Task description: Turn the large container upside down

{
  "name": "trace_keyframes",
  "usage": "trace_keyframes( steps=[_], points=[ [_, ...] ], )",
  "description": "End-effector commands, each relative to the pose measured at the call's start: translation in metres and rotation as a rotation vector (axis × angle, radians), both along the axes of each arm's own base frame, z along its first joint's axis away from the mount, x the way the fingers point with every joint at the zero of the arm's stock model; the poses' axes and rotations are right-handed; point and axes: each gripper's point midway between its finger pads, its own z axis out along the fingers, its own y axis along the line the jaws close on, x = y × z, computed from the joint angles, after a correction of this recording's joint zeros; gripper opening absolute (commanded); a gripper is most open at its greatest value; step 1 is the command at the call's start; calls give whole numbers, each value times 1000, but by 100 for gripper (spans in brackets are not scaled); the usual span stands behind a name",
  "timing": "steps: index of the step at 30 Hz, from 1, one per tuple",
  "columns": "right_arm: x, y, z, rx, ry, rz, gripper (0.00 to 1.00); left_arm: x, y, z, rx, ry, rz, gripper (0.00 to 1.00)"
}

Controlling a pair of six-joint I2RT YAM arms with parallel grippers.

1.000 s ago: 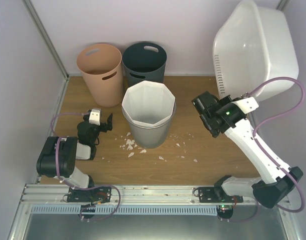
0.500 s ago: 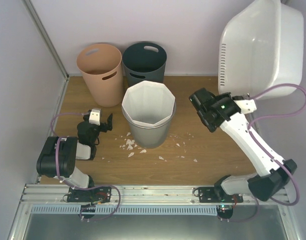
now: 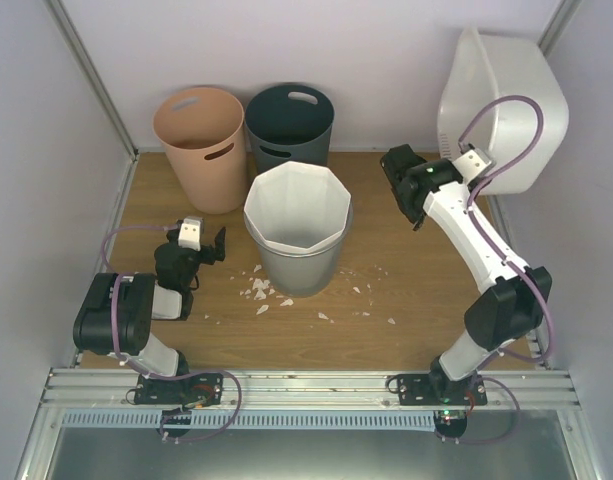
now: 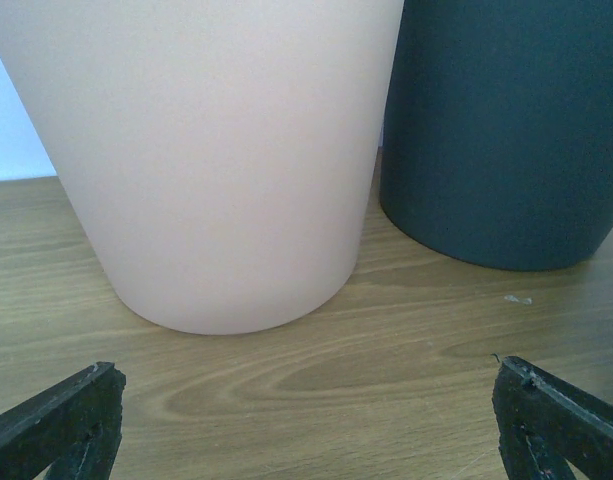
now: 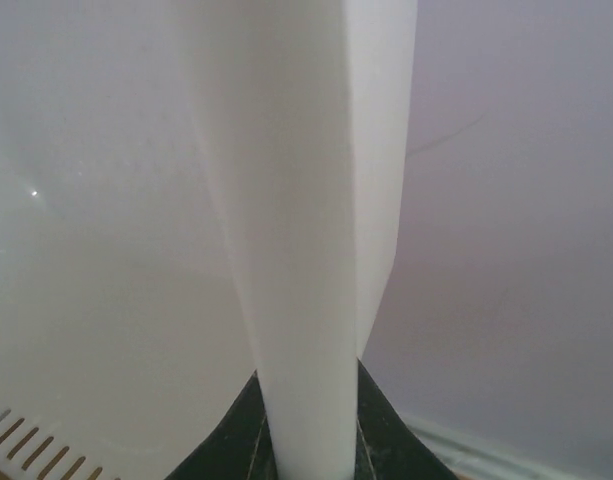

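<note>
Tub, smooth translucent-white plastic, edge-on between clamped right fingers; left fingers wide.

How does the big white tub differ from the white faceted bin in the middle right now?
The large container is held up off the table, tipped on its side, its rim pinched by the right gripper; the white faceted bin stands upright inside a round grey bin, untouched. The container is broad with rounded corners and a slotted wall; the bin is tall, narrow and many-sided. Both are white and open-topped.
</note>
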Motion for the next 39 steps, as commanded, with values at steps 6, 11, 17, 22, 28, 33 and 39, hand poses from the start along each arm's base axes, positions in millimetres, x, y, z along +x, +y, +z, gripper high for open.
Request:
trace_keyframes(
  steps=[6, 11, 17, 22, 28, 33, 39],
  points=[
    [5, -4, 40, -224, 63, -56, 1, 6, -2, 20, 17, -85, -6, 99],
    [-16, -16, 42, -140, -148, -77, 1, 6, -2, 21, 18, -85, -4, 99],
    [-27, -10, 44, -97, -244, -45, 1, 6, -1, 21, 20, -87, -1, 99],
    [-40, 11, 48, -83, -253, 46, 1, 6, -1, 21, 22, -85, 1, 99],
    [-52, 27, 44, -85, -233, 130, 1, 6, -1, 21, 24, -86, 2, 99],
    [-67, 25, 24, -46, -302, 158, 1, 6, 0, 21, 24, -86, 3, 99],
    [-80, 21, 7, -10, -362, 180, 1, 6, 0, 21, 24, -86, 6, 99]
  ],
)
